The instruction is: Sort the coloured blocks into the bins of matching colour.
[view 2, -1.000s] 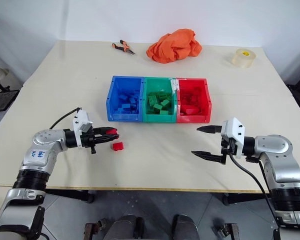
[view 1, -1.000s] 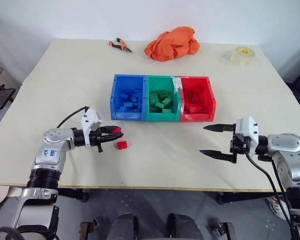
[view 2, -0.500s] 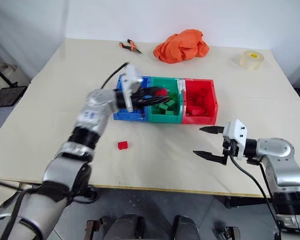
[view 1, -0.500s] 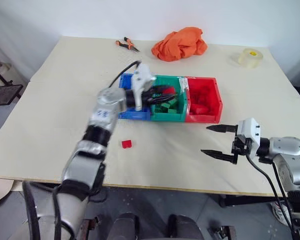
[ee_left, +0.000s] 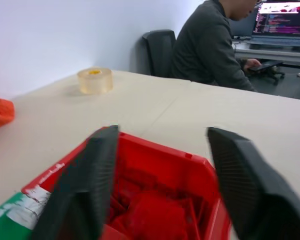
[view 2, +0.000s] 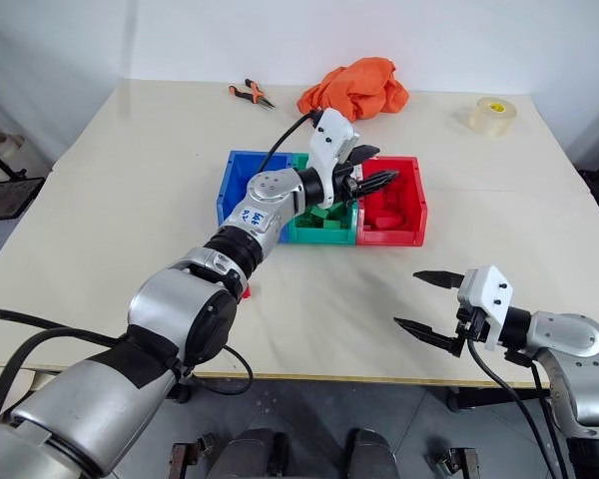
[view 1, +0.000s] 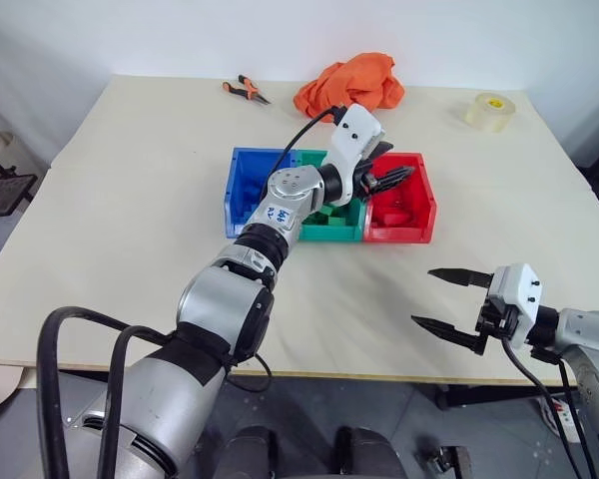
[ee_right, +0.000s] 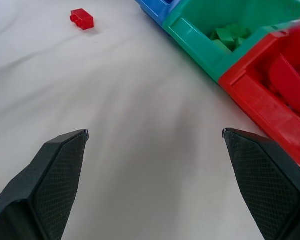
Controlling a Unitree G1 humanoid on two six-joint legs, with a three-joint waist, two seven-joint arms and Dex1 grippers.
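Observation:
Three joined bins stand mid-table: blue bin (view 1: 248,190), green bin (view 1: 326,230) and red bin (view 1: 415,222), each holding bricks of its own colour. My left gripper (view 1: 394,168) reaches across the green bin and hangs over the red one. Its fingers are open with nothing between them, and in the left wrist view red bricks (ee_left: 155,215) lie in the bin below the left gripper (ee_left: 160,132). One red block (ee_right: 81,18) lies loose on the table in front of the bins. My right gripper (view 1: 424,296) hovers open and empty near the table's front right.
An orange cloth (view 1: 347,82), pliers (view 1: 242,90) and a clear tape roll (view 1: 489,110) lie along the far side of the table. A person (ee_left: 210,45) sits at a desk beyond the table.
My left arm swung from the table's front left up over the bins, carrying a red block, and its fingers opened above the red bin. The right gripper drew back slightly toward the front edge.

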